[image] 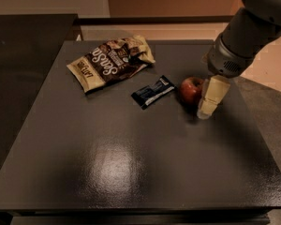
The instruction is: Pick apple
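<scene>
Dim, warm light all round. A broad pale glare sits on the dark counter (61,139) towards its front, so the light falls from overhead. The end effector (206,108) hangs just right of the apple (190,89), throwing a soft shadow on the counter beneath. The snack bag (110,62) catches a dull sheen.

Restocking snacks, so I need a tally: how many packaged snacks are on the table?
2: a brown snack bag at the back left, and a small dark packet just left of the apple. The hand is at the apple's right.
</scene>
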Controlling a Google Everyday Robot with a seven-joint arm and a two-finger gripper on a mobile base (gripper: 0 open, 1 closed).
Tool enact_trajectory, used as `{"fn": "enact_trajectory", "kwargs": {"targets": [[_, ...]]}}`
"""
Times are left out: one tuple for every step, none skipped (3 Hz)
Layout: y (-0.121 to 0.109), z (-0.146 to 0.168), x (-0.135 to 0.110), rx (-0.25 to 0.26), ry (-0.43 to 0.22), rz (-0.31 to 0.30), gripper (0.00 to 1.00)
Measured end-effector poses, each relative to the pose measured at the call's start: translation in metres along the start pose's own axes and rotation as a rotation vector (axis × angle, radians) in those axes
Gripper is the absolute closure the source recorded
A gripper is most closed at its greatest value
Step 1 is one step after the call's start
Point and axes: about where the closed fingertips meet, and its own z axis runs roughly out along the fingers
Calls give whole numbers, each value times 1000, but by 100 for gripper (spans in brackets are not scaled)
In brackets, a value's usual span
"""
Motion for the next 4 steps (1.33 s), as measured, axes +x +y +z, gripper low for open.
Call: {"fn": "enact_trajectory", "kwargs": {"targets": [[3,9,-3,-15,4,-4,16],[3,14,-1,-20,9,3,39],[1,14,-1,-22,5,8,62],[-2,5,-9,-20,-9,2,85]]}}
